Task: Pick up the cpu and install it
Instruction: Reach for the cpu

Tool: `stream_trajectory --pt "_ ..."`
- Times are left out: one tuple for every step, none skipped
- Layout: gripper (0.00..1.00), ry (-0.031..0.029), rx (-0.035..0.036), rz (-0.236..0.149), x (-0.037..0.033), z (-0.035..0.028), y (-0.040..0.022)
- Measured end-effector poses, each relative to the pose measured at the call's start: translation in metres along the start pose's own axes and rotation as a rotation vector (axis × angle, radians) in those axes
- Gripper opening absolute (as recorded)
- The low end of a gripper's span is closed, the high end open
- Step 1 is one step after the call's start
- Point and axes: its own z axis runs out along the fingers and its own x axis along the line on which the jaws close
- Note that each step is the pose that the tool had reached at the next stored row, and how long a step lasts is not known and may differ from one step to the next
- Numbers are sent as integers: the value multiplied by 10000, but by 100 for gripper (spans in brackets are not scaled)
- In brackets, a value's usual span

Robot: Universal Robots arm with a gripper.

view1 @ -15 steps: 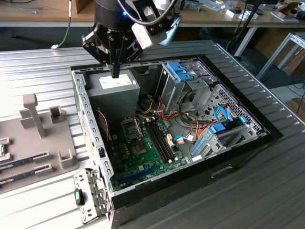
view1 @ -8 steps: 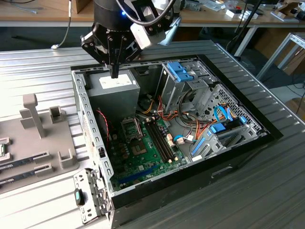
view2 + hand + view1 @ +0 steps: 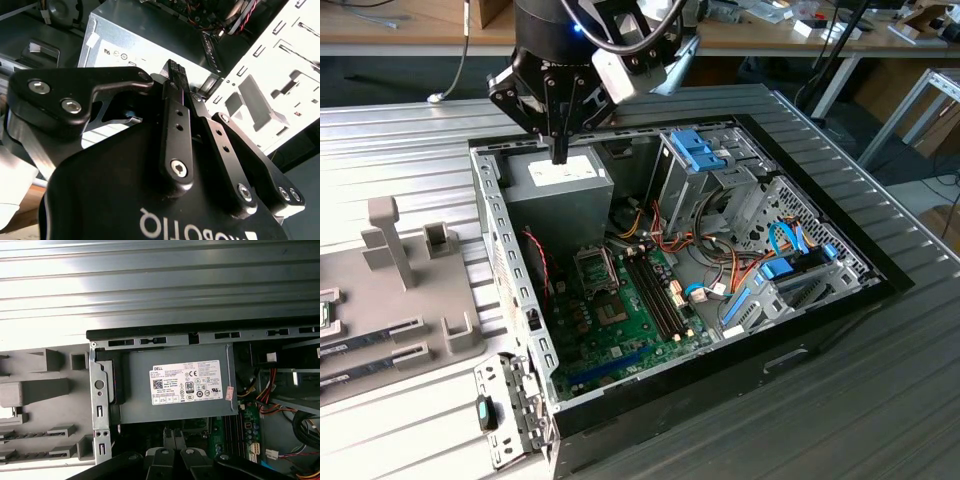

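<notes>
My jaws hang just above the power-supply box point(image 3: 565, 195), drawn narrow. Nothing is pinched between them. The socket frame point(image 3: 596, 268) lies just beside the box. This spot wants a level wrist, clear of the box's edge.

1. In the exterior view, a ribbed grey metal table point(image 3: 400, 130) carries everything.
2. An open computer case point(image 3: 840, 325) lies on it, from centre toward 4 o'clock.
3. A grey holder tray point(image 3: 430, 295) sits at 9 o'clock, just beside the case.

Black tool point(image 3: 175, 71) with silver screws point(image 3: 178, 168)
</notes>
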Motion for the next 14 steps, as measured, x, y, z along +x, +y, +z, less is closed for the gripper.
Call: stream_trajectory --pt "11 0 0 1 4 0 0" --pt "11 -1 -1 2 10 0 -1" --pt "11 -1 -1 0 14 0 -1" --pt "11 0 0 0 20 0 -2" --pt "11 -1 -1 0 29 0 -2" --pt "11 0 0 0 42 0 -3" --pt "11 -1 -1 0 53 0 -4" --pt "11 -1 -1 0 62 0 -5" --pt "11 -1 0 0 66 0 -5" --pt "11 -1 0 0 72 0 -5" --pt "11 0 0 0 89 -1 -7" --pt "11 0 0 1 104 -1 -8" --pt "11 -1 0 1 111 -1 -8" --pt "11 0 0 1 124 -1 -9"
